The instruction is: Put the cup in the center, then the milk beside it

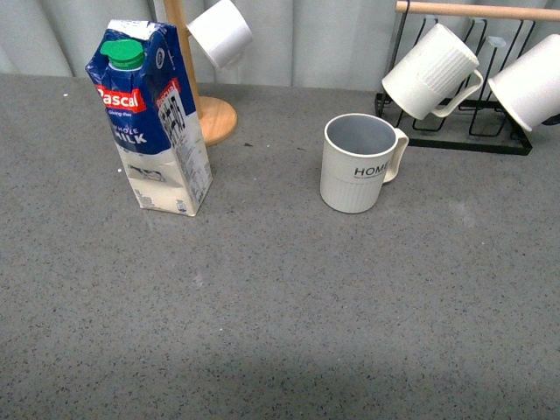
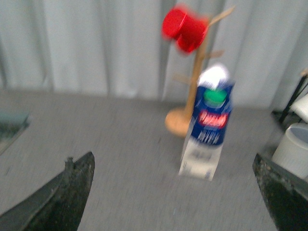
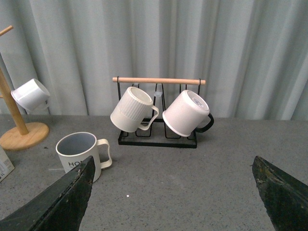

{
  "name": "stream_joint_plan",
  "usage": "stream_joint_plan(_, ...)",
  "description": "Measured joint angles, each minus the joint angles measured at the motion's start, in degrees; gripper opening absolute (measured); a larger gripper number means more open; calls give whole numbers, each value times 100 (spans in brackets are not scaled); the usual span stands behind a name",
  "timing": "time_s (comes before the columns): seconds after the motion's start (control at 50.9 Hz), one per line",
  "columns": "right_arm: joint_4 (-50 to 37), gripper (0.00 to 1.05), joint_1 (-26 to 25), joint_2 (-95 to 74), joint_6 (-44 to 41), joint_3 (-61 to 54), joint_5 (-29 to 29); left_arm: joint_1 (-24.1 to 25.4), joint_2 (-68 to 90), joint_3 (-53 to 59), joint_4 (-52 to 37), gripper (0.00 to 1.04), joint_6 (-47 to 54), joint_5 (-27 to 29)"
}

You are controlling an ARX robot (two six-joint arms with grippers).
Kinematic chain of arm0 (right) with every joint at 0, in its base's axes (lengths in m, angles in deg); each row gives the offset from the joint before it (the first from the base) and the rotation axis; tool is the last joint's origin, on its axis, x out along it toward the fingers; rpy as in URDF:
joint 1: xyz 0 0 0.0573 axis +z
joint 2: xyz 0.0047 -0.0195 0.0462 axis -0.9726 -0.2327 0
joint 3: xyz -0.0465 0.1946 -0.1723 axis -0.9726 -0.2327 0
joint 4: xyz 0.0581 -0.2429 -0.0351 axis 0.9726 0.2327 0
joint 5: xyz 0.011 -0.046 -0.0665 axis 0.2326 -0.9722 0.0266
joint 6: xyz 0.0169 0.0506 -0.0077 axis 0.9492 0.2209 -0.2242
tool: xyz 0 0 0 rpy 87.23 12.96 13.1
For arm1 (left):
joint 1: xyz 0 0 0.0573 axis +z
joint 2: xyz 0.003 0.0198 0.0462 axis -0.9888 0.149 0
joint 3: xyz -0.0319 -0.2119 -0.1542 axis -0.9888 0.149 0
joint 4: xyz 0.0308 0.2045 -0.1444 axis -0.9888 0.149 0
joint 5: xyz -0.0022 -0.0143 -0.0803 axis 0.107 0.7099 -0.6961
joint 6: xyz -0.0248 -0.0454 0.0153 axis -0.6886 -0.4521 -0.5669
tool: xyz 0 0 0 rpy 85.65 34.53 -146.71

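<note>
The cup, an off-white ribbed mug with "HOME" lettering and a grey inside, stands upright on the grey table right of centre, handle to the right. It also shows in the right wrist view and at the edge of the left wrist view. The milk, a blue-and-white Pascal carton with a green cap, stands at the back left; the left wrist view shows it blurred, some way ahead. My left gripper and right gripper are open and empty. Neither arm shows in the front view.
A wooden mug tree with a small white cup stands behind the milk; red cups hang on it in the left wrist view. A black rack at the back right holds a ribbed mug and another white mug.
</note>
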Motion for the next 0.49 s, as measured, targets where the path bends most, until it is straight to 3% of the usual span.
stream_joint_plan(0.039,0,96,0,0,2,0,0,-79,398,-109,352,98,-208,435)
stream_joint_plan(0.177,0,96,0,4,0,0,0,-125,1226,-118,-249,98,-291,317)
stream_joint_plan(0.393,0,96,0,4,0,0,0,-282,4463,-553,-2929,98,-387,-125)
stream_joint_plan(0.491,0,96,0,4,0,0,-2,-304,5978,-981,-3563,98,-431,-374)
